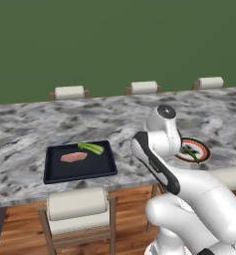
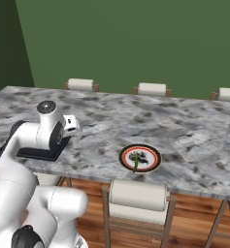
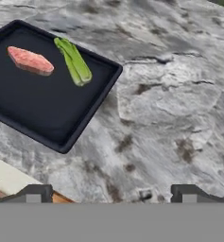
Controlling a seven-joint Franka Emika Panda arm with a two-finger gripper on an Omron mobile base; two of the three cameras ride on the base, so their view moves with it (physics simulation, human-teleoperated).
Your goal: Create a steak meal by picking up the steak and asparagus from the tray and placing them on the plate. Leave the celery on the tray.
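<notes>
The grey marble table [image 1: 89, 119] stands before a green wall [image 1: 114, 40]. Steak [image 3: 30, 60] and celery [image 3: 74, 61] lie on the tray [image 3: 47, 118]; asparagus [image 2: 136, 161] rests on the plate [image 2: 140, 158]. The tool [image 3: 112, 193] hangs spread, empty.

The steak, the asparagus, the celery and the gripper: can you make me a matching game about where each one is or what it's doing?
Things:
1. steak
2. asparagus
3. celery
4. gripper

Places or states:
A. lying on the plate
B. open, holding nothing, above the marble counter
C. pink slab on the black tray
D. light green stalk on the tray, beside the pink slab

Pairs: 1-C, 2-A, 3-D, 4-B
</notes>
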